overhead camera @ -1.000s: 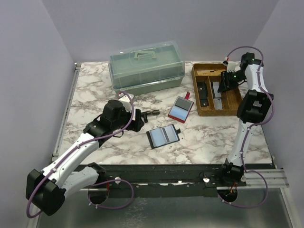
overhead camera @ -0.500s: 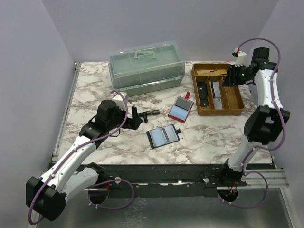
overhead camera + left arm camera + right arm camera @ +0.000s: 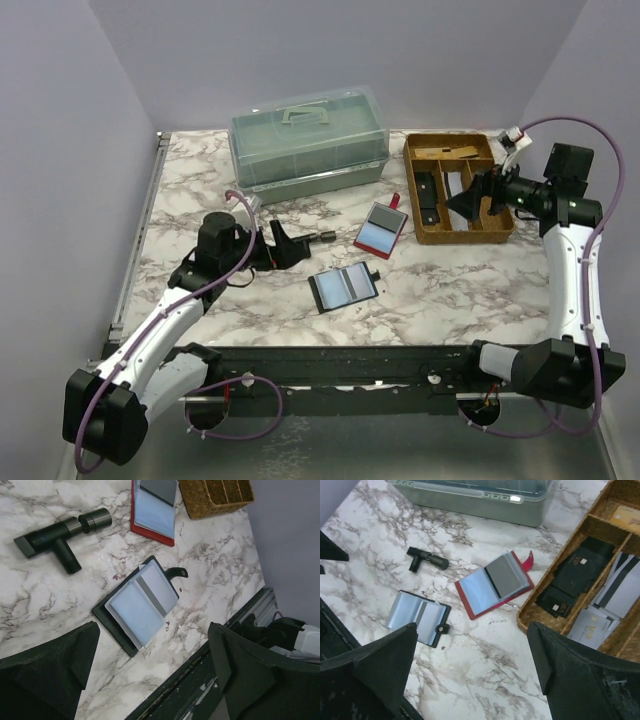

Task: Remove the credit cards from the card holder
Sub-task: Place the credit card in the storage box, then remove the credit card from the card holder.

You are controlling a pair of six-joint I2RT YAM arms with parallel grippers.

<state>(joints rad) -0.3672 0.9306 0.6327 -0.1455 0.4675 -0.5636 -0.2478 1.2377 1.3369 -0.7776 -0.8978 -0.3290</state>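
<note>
A black card holder point(image 3: 344, 287) lies open near the table's front, with pale blue and grey credit cards point(image 3: 131, 611) in its sleeves. A red card holder point(image 3: 380, 229) lies open behind it, also showing a blue and a grey card point(image 3: 492, 582). My left gripper point(image 3: 283, 245) hangs open to the left of the black card holder point(image 3: 141, 605), with nothing between its fingers. My right gripper point(image 3: 462, 198) is open and empty, raised over the wicker tray point(image 3: 462, 238) and facing the table's middle. Both holders also show in the right wrist view, black point(image 3: 417, 616) and red point(image 3: 470, 607).
The wicker tray point(image 3: 526, 622) at the back right holds several black and silver cards point(image 3: 580, 567). A small black T-shaped tool point(image 3: 322, 237) lies between my left gripper and the red holder. A clear lidded plastic box point(image 3: 308, 140) stands at the back.
My right arm has lifted out of the tray and swung right, and its jaws have opened. My left arm has stayed nearly in place, its gripper opening wider. Holders unmoved.
</note>
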